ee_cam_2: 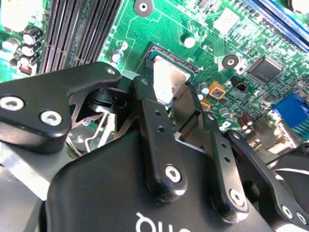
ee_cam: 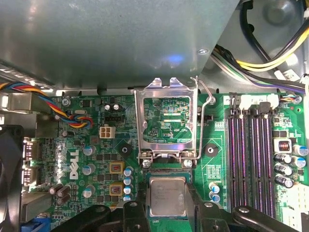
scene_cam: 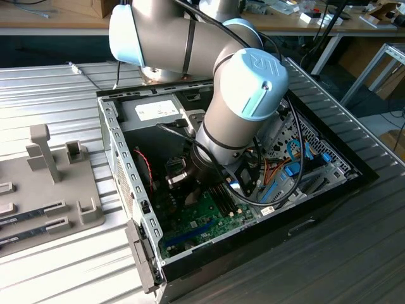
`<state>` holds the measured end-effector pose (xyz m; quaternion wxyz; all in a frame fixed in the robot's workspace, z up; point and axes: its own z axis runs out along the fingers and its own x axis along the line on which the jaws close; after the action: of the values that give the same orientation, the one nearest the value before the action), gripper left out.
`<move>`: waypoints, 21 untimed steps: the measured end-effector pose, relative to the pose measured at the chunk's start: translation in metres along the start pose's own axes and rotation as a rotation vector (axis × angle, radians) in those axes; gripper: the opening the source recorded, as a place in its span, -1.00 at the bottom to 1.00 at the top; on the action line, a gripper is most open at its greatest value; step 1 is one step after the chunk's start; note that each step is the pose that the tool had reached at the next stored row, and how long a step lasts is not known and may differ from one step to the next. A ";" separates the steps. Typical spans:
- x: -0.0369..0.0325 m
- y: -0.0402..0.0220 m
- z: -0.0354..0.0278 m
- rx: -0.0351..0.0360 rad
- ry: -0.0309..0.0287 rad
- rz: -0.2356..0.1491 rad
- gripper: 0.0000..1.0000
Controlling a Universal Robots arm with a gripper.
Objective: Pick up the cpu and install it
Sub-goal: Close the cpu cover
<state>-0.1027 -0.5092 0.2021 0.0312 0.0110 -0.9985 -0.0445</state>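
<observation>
Our gripper low inside the open case, fingers closed on either side of the cpu, which we hold at the socket, open load plate beside it, motherboard below.

Bright even light, glare on the cpu lid, blurred foreground.

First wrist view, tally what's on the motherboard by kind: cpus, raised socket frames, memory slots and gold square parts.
cpu: 1
raised socket frame: 1
memory slots: 4
gold square parts: 2
Total: 8
</observation>
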 end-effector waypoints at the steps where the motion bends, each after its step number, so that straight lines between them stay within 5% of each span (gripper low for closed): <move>1: 0.0000 0.0000 0.0000 0.0000 0.0000 0.000 -0.17; 7: 0.0000 0.0000 0.0004 -0.0004 -0.0001 0.000 -0.15; 9: 0.0000 0.0000 0.0004 -0.0001 0.0000 0.000 0.10; 14: -0.0001 0.0000 0.0004 0.0000 0.0000 0.000 0.10; 18: 0.0006 0.0016 -0.0114 -0.0022 -0.0009 0.000 0.10; 21: 0.0008 0.0019 -0.0131 -0.0026 -0.0010 0.000 0.07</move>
<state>-0.1027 -0.5085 0.2154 0.0307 0.0111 -0.9984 -0.0458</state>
